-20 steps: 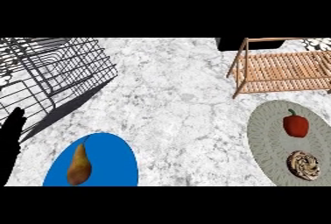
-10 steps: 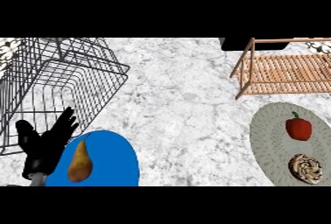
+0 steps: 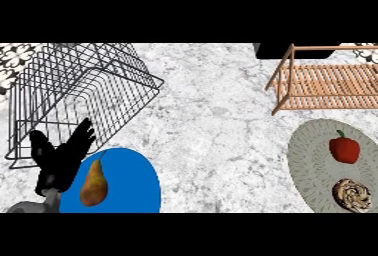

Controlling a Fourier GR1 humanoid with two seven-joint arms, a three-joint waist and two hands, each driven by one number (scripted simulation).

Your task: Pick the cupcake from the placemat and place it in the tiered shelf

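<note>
The cupcake (image 3: 352, 194), brown with a pale swirled top, sits on the near part of a grey oval placemat (image 3: 311, 162) at the lower right. A red bell pepper (image 3: 344, 149) lies just behind it on the same mat. The wooden tiered shelf (image 3: 325, 85), made of slats, stands at the far right beyond the mat. My left hand (image 3: 60, 159) is at the lower left, far from the cupcake, open with fingers pointing up and holding nothing. My right hand does not show.
A black wire basket (image 3: 77, 95) lies tilted at the far left, right behind my left hand. A blue plate (image 3: 129, 182) with a pear (image 3: 94, 182) on it sits beside that hand. Marble counter (image 3: 214, 130) spreads between plate and placemat.
My left hand has come up from the left edge and now stands beside the blue plate. The wire basket has turned and shifted to the right, so more of it shows.
</note>
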